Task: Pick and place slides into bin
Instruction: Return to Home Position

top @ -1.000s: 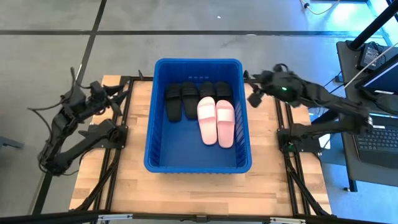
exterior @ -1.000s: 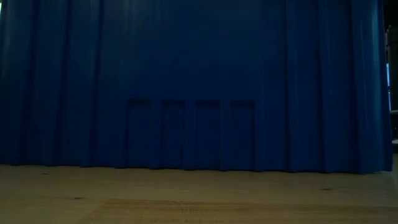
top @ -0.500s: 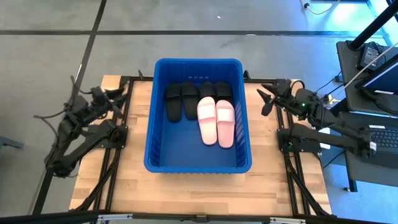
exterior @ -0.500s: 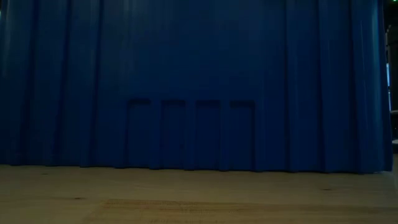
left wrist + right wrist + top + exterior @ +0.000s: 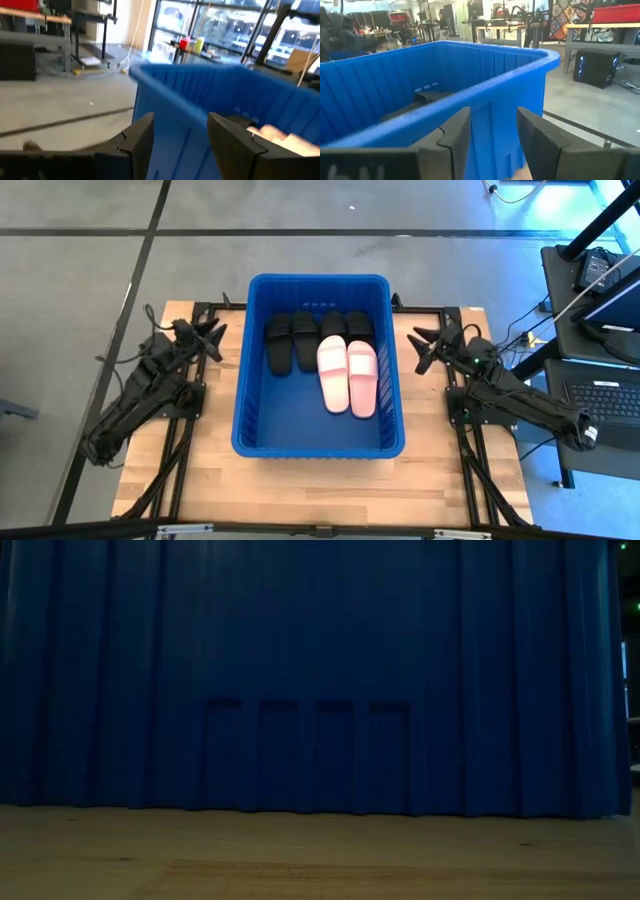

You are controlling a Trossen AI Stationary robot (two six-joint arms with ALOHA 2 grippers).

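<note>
The blue bin (image 5: pixel 318 442) stands in the middle of the table. On its floor, toward the far end, lie several black slides (image 5: pixel 305 339) side by side and two pale pink slides (image 5: pixel 348 375) partly overlapping them. My left gripper (image 5: pixel 213 340) is open and empty beside the bin's left wall, near its far corner. My right gripper (image 5: pixel 420 350) is open and empty beside the bin's right wall. The left wrist view shows the bin's wall (image 5: pixel 200 95) and a pink slide (image 5: pixel 280 137); the right wrist view shows the bin's corner (image 5: pixel 485 75) and a black slide (image 5: pixel 427 97) inside.
The bin's near wall (image 5: pixel 320 680) fills the low view. Bare wooden table (image 5: pixel 300 490) lies in front of the bin. A desk with a laptop (image 5: pixel 605 395) stands off the table's right side. People show far off in the room in the right wrist view (image 5: pixel 340 30).
My right arm has drawn back from over the bin's far right corner and come down beside the bin's right wall. My left arm has swung toward the bin's left wall, its gripper moving right. The slides and the bin have stayed still.
</note>
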